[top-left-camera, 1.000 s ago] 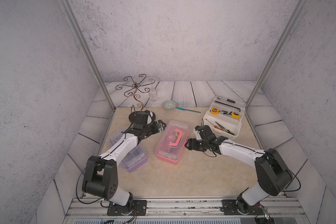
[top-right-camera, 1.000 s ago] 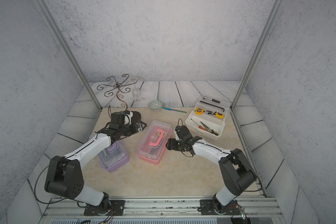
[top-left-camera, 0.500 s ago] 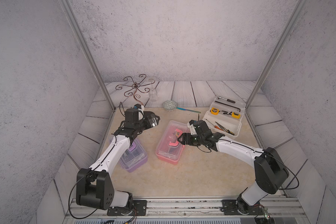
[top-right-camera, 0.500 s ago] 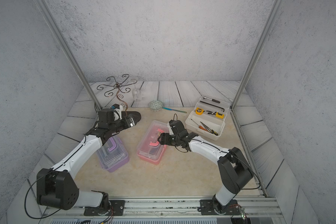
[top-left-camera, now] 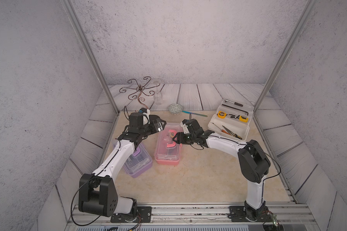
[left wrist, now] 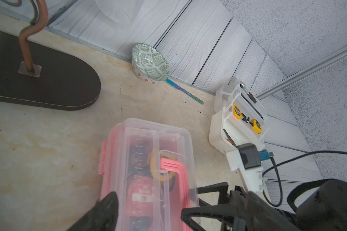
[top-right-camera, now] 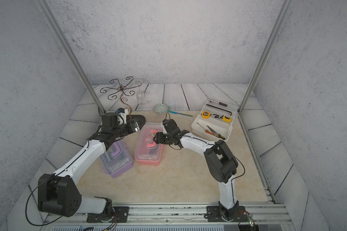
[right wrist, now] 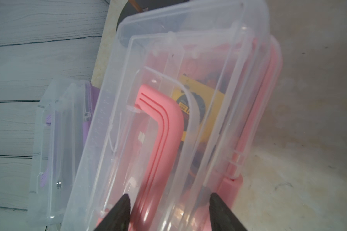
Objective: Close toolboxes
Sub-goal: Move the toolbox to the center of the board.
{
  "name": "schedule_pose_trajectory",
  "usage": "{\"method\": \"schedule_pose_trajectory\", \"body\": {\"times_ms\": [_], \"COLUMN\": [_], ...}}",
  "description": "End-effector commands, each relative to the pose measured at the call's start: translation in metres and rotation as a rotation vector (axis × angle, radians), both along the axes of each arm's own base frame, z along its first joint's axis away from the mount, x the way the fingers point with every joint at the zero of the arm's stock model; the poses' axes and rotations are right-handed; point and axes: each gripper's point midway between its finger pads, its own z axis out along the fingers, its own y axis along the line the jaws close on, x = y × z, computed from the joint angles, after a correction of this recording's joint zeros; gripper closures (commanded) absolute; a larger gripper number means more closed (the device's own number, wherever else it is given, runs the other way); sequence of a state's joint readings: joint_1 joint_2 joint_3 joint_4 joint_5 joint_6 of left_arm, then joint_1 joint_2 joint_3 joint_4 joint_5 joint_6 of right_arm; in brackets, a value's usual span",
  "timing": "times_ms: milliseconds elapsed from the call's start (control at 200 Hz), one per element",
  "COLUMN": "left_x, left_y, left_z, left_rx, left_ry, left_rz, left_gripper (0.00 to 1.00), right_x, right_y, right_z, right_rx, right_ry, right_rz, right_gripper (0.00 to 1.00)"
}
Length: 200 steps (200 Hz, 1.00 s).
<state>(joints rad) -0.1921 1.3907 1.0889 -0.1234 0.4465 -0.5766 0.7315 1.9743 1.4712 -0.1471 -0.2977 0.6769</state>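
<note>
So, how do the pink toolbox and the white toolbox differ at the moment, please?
The pink toolbox has its clear lid down; the white toolbox stands open, lid swung back, tools exposed. The pink toolbox lies mid-table with the right gripper over it; the white toolbox sits untouched, farther right. Both are small rectangular cases holding hand tools.

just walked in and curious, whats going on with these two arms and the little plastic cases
Two robot arms are working among toolboxes. The right gripper hovers low over the pink toolbox, jaws apart astride its pink handle, not clamped on it. Its clear lid looks down; whether it is latched cannot be told. The left gripper is open near that box's far end, holding nothing. The purple toolbox has its lid down; the white toolbox at the far right is open.
</note>
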Motion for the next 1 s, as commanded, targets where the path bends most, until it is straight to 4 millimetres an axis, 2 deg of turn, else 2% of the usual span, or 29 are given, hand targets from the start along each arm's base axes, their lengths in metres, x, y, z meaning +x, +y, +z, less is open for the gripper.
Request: {"method": "schedule_pose_trajectory", "body": {"times_ms": [0,145,215,275,350,455,625,866,996], "left_x": [-0.003,-0.004,-0.006,-0.007,-0.007,-0.009,-0.010,-0.011,-0.010], "left_y": [0.002,0.005,0.005,0.005,0.005,0.002,-0.007,-0.019,-0.025], "left_z": [0.011,0.009,0.010,0.012,0.014,0.012,0.012,0.000,-0.008], "left_rx": [-0.019,-0.008,-0.005,-0.005,-0.007,-0.012,-0.047,-0.053,-0.046], "left_ry": [-0.030,-0.024,-0.024,-0.027,-0.027,-0.022,-0.013,0.002,0.017], "left_rz": [0.000,0.014,0.015,0.014,0.010,-0.005,-0.037,-0.053,-0.070], "left_gripper": [0.03,0.03,0.03,0.03,0.03,0.02,0.00,0.00,0.00], "right_x": [-0.012,-0.012,-0.012,-0.011,-0.010,-0.001,0.018,0.050,0.066], "right_y": [0.039,0.071,0.081,0.085,0.078,0.052,-0.012,-0.114,-0.150], "right_z": [-0.012,-0.008,0.001,0.008,0.014,0.023,0.031,0.024,0.019], "right_rx": [0.040,0.094,0.132,0.140,0.084,0.000,-0.136,-0.424,-0.499], "right_ry": [0.020,0.002,-0.013,-0.033,-0.069,-0.120,-0.159,-0.192,-0.190], "right_rz": [0.100,0.153,0.183,0.209,0.221,0.186,0.066,-0.108,-0.152], "right_gripper": [0.38,0.38,0.38,0.37,0.33,0.29,0.27,0.24,0.24]}}
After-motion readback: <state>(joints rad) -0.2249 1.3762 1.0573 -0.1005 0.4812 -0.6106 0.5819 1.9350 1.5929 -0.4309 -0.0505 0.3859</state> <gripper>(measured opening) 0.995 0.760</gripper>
